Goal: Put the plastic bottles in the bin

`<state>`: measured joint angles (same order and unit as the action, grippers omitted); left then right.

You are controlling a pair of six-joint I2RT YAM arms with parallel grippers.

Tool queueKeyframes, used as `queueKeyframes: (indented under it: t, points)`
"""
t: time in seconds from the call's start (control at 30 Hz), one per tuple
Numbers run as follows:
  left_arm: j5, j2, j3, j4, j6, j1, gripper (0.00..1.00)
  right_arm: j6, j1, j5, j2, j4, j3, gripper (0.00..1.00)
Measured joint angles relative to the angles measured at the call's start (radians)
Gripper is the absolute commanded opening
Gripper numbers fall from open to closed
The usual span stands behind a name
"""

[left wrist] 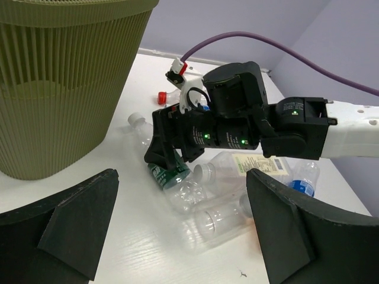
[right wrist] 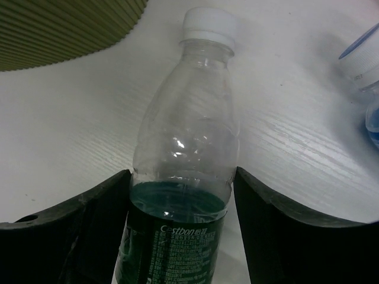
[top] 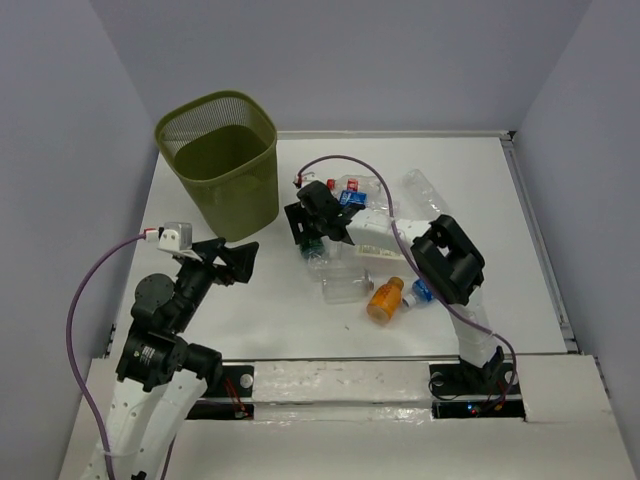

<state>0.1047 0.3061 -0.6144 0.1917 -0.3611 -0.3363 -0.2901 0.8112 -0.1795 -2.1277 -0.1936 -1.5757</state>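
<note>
Between the fingers of my right claw (top: 318,228) sits the green-labelled bottle (right wrist: 177,148), about to be squeezed at its label for carrying to the olive mesh bin (top: 235,190). My left claw (top: 240,262) hovers wide open, empty, beside the bin. Right wrist view shows this; the top view hides it but shows the other bottles (top: 384,299).
</note>
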Motion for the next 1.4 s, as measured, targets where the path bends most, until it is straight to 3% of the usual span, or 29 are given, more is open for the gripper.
queueKeyframes:
  t: [0.13,0.33,0.57,0.7,0.8,1.07,1.27,1.33,1.4]
  points:
    - [0.0,-0.004,0.001,-0.002,0.0,-0.005,0.99,-0.022,0.0,-0.004,-0.003,-0.001,-0.006,0.47]
    - [-0.003,-0.013,0.001,-0.003,0.0,-0.014,0.99,-0.073,0.0,-0.024,0.049,0.003,0.043,0.46]
    - [-0.021,-0.014,0.001,-0.005,-0.004,-0.018,0.99,-0.107,0.0,-0.052,0.398,0.071,0.22,0.46]
    - [-0.04,-0.014,0.001,-0.003,-0.01,-0.018,0.99,-0.086,0.0,-0.051,0.547,0.182,0.206,0.46]
    - [-0.056,-0.014,0.001,0.0,-0.016,-0.018,0.99,-0.039,0.001,-0.05,0.566,0.266,0.114,0.46]
    - [-0.07,-0.012,0.001,0.001,-0.022,-0.018,0.99,0.071,0.002,-0.001,0.283,0.467,-0.311,0.46]
    - [-0.072,0.006,0.001,0.001,-0.024,-0.018,0.99,0.089,0.002,0.059,-0.029,0.558,-0.645,0.46]
    - [-0.072,0.016,0.001,0.0,-0.024,-0.018,0.99,0.084,0.002,0.072,-0.142,0.57,-0.777,0.53]
    - [-0.071,0.025,0.001,0.0,-0.024,-0.018,0.99,0.076,0.002,0.085,-0.259,0.574,-0.917,0.74]
